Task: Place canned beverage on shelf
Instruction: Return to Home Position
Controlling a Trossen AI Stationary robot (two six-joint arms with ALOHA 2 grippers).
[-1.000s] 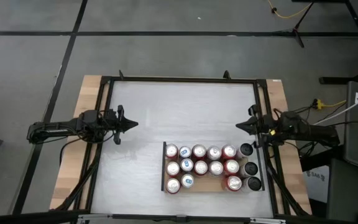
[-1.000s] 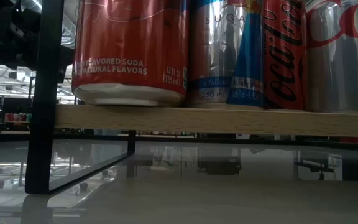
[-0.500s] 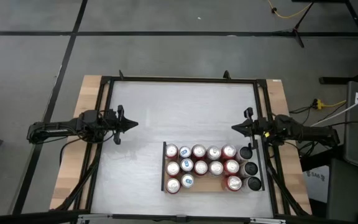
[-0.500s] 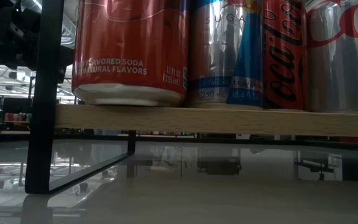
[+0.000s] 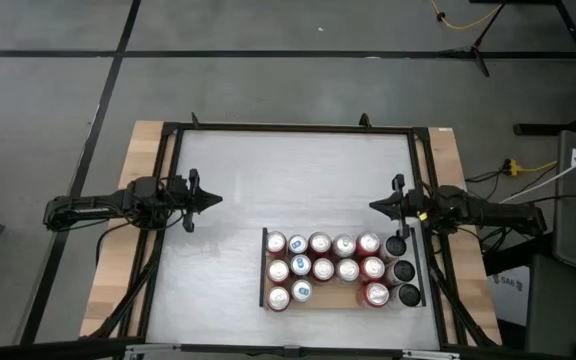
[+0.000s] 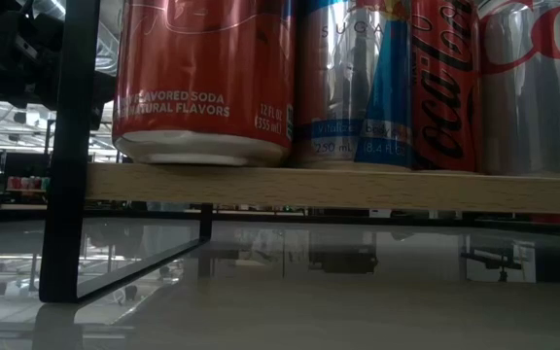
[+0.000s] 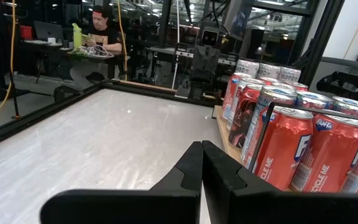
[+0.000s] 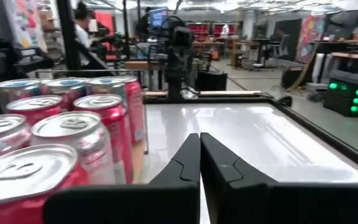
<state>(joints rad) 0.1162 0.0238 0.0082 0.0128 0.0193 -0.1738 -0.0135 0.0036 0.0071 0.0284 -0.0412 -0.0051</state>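
The shelf (image 5: 336, 297), a light wooden board with black end rails, stands on the white tabletop near its front right; its front edge (image 6: 338, 189) shows in the low view. Several cans (image 5: 320, 268) stand upright on it in rows: red, silver and blue, with black ones (image 5: 404, 270) at its right end. They also show in the wrist views (image 7: 291, 143) (image 8: 73, 137). My left gripper (image 5: 218, 198) (image 7: 201, 149) is shut and level at the table's left side. My right gripper (image 5: 373, 207) (image 8: 199, 140) is shut and level, just beyond the shelf's far right corner. Neither touches anything.
A black frame (image 5: 288, 128) runs round the tabletop, with wooden strips (image 5: 133, 200) outside it. Bare white tabletop (image 5: 268, 180) lies between the grippers and beyond the shelf. People (image 7: 101, 25) (image 8: 82, 31) are in the room behind the table.
My right gripper has sunk and levelled out, its tip shifting slightly toward the table's left and near edges, and stays shut. The left arm, the shelf and the cans have kept still.
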